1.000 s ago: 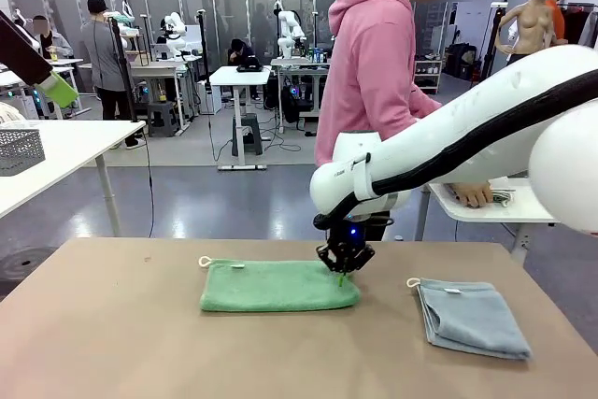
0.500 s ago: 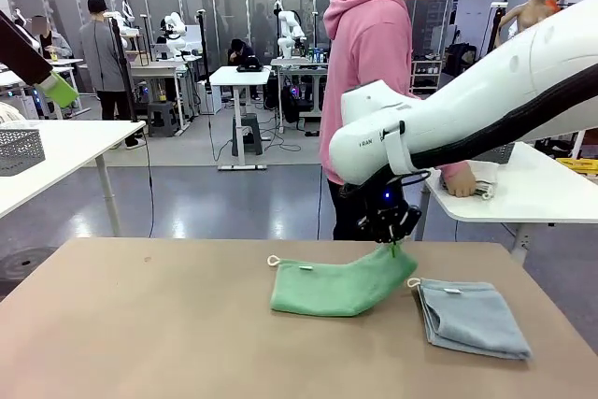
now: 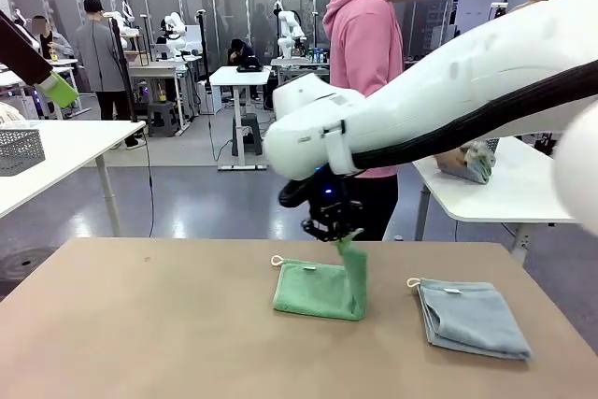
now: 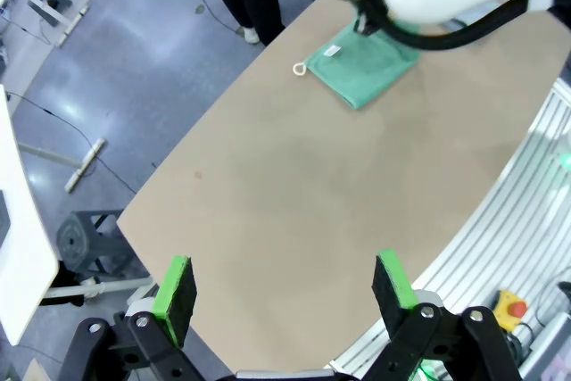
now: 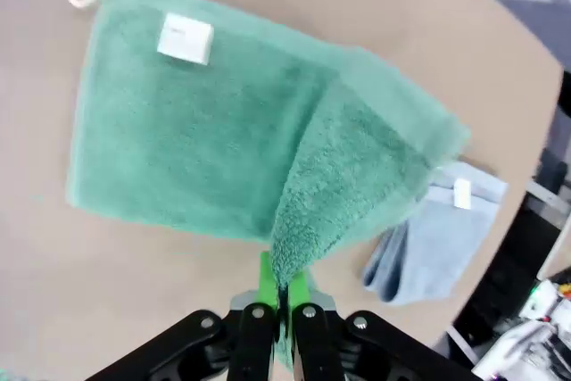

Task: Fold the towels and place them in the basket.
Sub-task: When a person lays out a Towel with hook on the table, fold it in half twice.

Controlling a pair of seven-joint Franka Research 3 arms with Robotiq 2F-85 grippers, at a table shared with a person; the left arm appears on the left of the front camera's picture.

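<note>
Worktop (image 3: 140, 324), tan and broad, fills the lower half of the front view, with a person in a pink hoodie (image 3: 364, 44) standing beyond its far edge. The white right arm (image 3: 420, 109) sweeps in from the right of the frame; its right gripper (image 3: 338, 235), jaws clamped on a corner of the green towel (image 3: 318, 289), holds that corner up above the rest, which lies flat at centre. The blue-grey towel (image 3: 472, 317) lies folded at lower right, apart from it. In the left wrist view, the left gripper (image 4: 284, 287) hangs high over bare worktop, jaws wide apart.
</note>
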